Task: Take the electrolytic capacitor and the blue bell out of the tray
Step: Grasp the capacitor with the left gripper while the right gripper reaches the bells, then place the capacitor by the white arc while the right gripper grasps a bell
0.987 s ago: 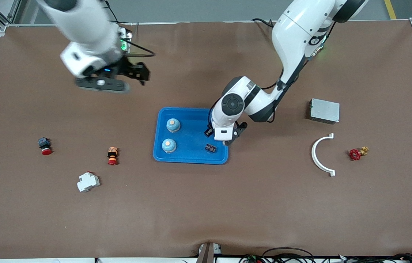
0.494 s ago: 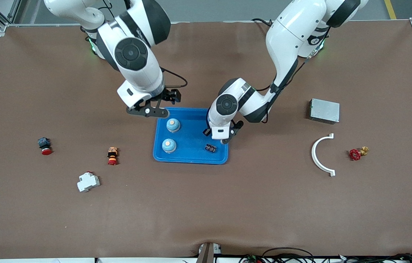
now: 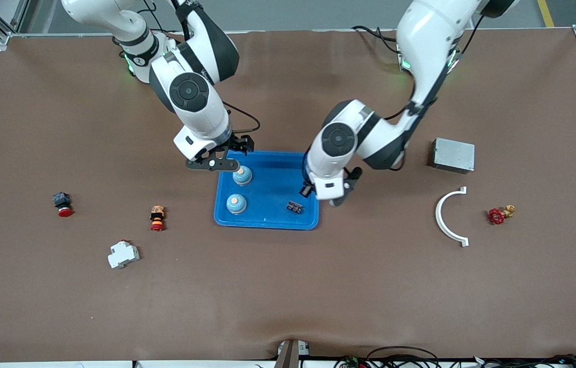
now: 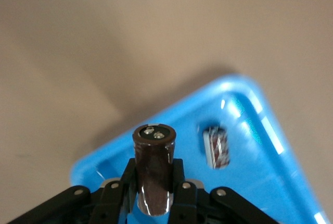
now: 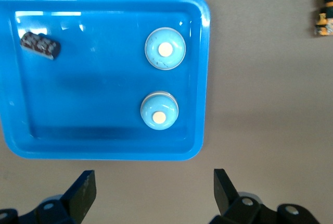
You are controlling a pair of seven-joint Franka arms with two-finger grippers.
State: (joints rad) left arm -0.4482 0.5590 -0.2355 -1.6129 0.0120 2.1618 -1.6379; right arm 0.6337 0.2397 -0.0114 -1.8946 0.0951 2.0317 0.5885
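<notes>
My left gripper [image 3: 324,197] [image 4: 154,182] is shut on a dark brown cylindrical capacitor [image 4: 154,164], held upright above the blue tray's [image 3: 267,222] edge at the left arm's end. Two blue dome bells [image 3: 242,175] [image 3: 236,203] stand in the tray at the right arm's end, one [image 5: 165,49] beside the other [image 5: 159,110]. A small dark component [image 3: 295,207] [image 4: 216,147] lies in the tray under the left gripper. My right gripper [image 3: 214,163] [image 5: 153,190] is open with nothing in it, over the table by the tray's edge farthest from the front camera.
Toward the right arm's end lie a red push button [image 3: 62,203], an orange-red button [image 3: 157,217] and a white breaker [image 3: 123,254]. Toward the left arm's end are a grey metal box [image 3: 453,155], a white curved bracket [image 3: 448,217] and a red valve [image 3: 499,214].
The right arm has swung in from the right arm's end and come down beside the tray. The left gripper has shut and shifted toward the left arm's end of the tray.
</notes>
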